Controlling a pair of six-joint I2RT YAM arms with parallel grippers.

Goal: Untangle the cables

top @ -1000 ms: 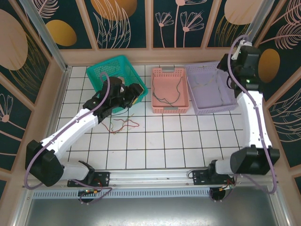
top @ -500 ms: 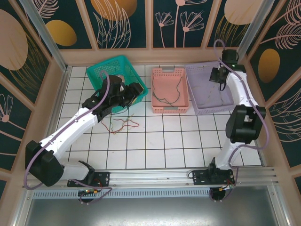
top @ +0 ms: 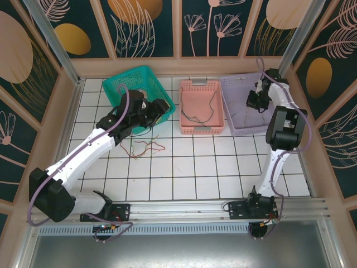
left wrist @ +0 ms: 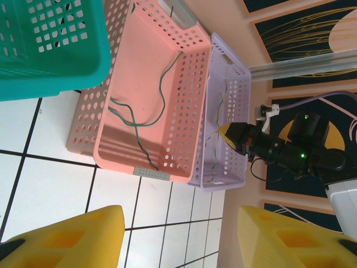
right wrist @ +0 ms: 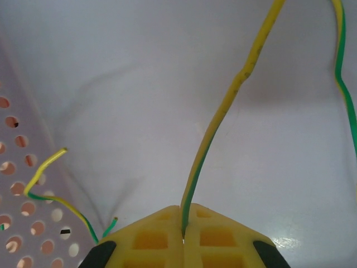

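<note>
Our right hand (right wrist: pixel 183 223) is pinched shut on a thin yellow-and-green striped cable (right wrist: pixel 234 95), which rises from between the yellow fingers across the pale floor of the lilac perforated plastic basket (top: pixel 251 132). A second ago this arm stood tall above that basket. Now, seen from overhead, it is folded down with the hand low inside it. We read that as the cable being delivered to its own basket, with letting go the likely next step. Our left hand (left wrist: pixel 178 237) has not moved. Its yellow fingers stand moderately apart, holding nothing, at the near corner of the teal perforated plastic basket (top: pixel 124 76).

Beneath everything lies the white tiled bench (top: pixel 195 167). Three baskets sit in a row at its far side: teal on the left, a pink perforated plastic basket (top: pixel 202 131) in the middle, lilac on the right. A thin dark green cable (left wrist: pixel 162 95) lies curled in the pink one. A small cluster of loose red and yellow cables (top: pixel 146 148) waits on the tiles near the left hand, so we judge the sorting unfinished.
</note>
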